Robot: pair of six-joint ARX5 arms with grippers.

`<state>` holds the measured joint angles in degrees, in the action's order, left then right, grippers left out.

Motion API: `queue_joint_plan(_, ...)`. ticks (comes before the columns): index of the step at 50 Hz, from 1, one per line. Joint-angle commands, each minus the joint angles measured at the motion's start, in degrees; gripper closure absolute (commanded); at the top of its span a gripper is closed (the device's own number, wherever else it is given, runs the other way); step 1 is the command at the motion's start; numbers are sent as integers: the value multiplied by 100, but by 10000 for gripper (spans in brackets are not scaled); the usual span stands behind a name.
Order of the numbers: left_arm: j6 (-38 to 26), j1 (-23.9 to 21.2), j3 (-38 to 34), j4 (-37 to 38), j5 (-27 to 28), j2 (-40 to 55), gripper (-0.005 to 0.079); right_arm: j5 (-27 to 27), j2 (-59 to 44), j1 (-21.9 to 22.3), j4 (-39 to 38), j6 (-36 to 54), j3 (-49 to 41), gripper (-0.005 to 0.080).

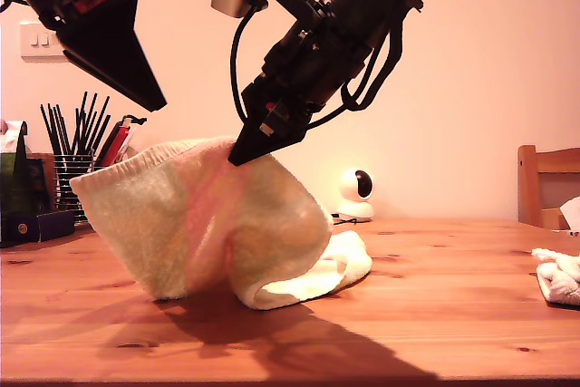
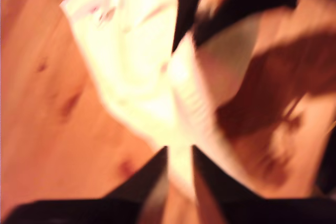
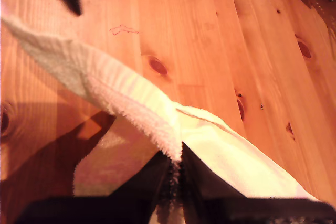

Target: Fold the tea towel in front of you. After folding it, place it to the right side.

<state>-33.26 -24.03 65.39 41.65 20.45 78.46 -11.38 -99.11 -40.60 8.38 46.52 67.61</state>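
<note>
My second gripper (image 3: 176,163) and my first gripper (image 2: 180,156) each pinch an edge of the pale cream terry tea towel (image 1: 208,224), lifting it off the wooden table (image 1: 435,314).

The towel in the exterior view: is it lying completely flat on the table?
No. The towel is lifted into a tented shape, its upper edge pinched by a gripper, with only its lower folds resting on the table.

Landmark: tea towel (image 1: 199,224), on the table (image 1: 435,314).
Exterior view's left of towel: pencil holder (image 1: 72,174).
Behind towel, exterior view's right: small camera (image 1: 356,195).
Far toward exterior view's right: second cloth (image 1: 559,275); chair (image 1: 546,183) behind it.
</note>
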Motion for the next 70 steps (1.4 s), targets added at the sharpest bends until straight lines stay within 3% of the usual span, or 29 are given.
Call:
queue_joint_plan(1,105,2,-76,44,166,-52,346,-7,42,-13,-42,-22,-33,765)
queue_joint_plan(6,295,2,-92,166,350,76,346,-4,42,-11,-61,-20,-33,765)
queue_joint_plan(25,328,-13,-98,531,227,1095,358,-2,42,33,-122,-20,-33,765)
queue_joint_plan(33,278,-13,-98,511,-210,1241,508,2,42,107,-37,-20,-33,765)
queue_joint_plan(38,87,2,-90,376,-216,1191,768,31,42,203,-24,11,-33,765)
queue_joint_plan(44,61,-4,-26,-160,-431,1141,762,251,42,378,-39,214,-28,765)
queue_joint_plan(55,61,-4,684,-1108,-1414,1121,762,756,42,787,-199,496,249,765)
queue_joint_plan(70,-393,146,1639,-2052,-1366,1123,764,955,35,1141,-730,487,1399,765)
